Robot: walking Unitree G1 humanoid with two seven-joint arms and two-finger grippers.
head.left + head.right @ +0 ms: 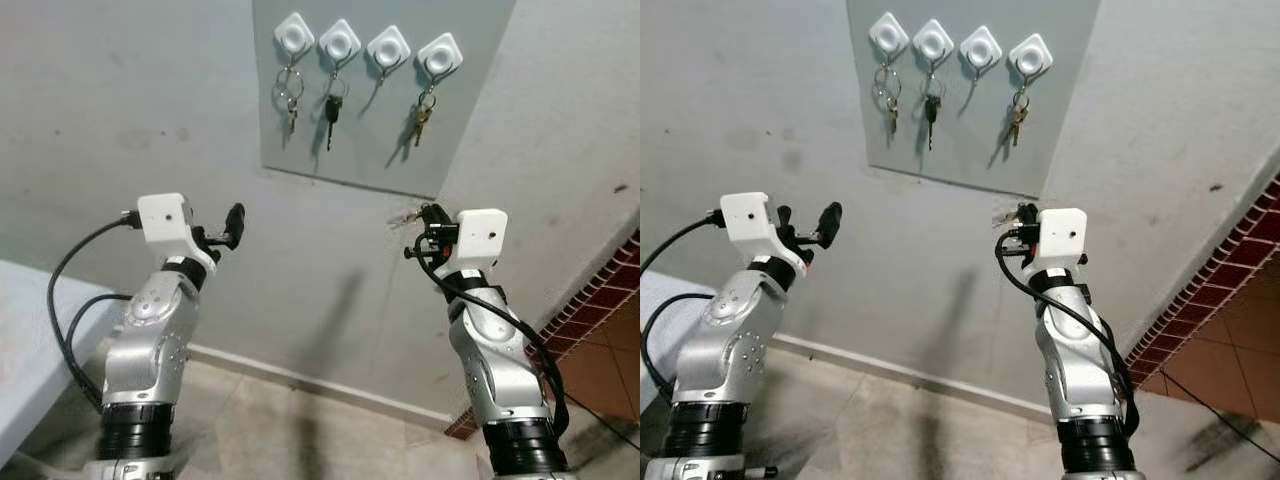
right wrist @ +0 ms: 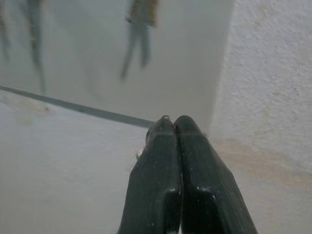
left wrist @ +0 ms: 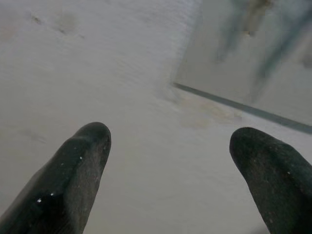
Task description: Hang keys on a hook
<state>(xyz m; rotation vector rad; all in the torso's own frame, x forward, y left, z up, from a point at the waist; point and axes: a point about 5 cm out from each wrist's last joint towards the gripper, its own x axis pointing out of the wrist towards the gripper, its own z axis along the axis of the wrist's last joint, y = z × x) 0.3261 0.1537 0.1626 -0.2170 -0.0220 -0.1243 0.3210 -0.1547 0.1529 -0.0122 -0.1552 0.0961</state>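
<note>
Four white diamond-shaped hooks sit in a row on a grey panel high on the wall. Key bunches hang from the first hook, the second hook and the fourth hook. The third hook is bare. My right gripper is raised below the panel's lower right corner, shut on a small set of keys; only a metal glint pokes out beside the fingertips. My left gripper is held up lower left of the panel, open and holding nothing, fingers wide apart.
A pale tabletop juts in at the lower left beside my left arm. Red brick-like tiling runs along the lower right. The wall meets a tiled floor at a white skirting.
</note>
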